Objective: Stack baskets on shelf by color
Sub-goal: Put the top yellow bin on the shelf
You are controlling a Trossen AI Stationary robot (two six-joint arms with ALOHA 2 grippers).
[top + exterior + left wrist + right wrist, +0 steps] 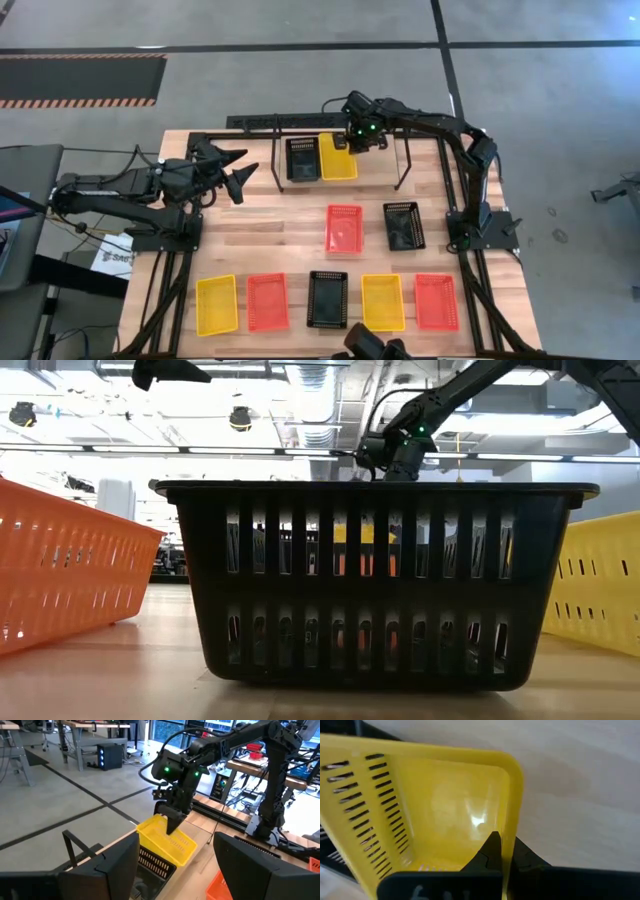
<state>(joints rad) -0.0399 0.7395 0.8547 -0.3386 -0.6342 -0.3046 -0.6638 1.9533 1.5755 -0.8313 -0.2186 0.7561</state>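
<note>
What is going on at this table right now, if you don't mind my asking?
The robot is sorting baskets by color onto the shelf at the far side of the table. The right gripper is shut on the rim of a yellow basket, holding it at the shelf next to a black basket already there. The left gripper waits open above the table's left side. Seven more baskets lie on the table, unsorted.

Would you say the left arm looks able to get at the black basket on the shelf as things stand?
Probably yes. The left gripper hangs open beside the shelf, nothing between it and the black basket. The right gripper, shut on the yellow basket right next to it, could crowd the approach.
</note>
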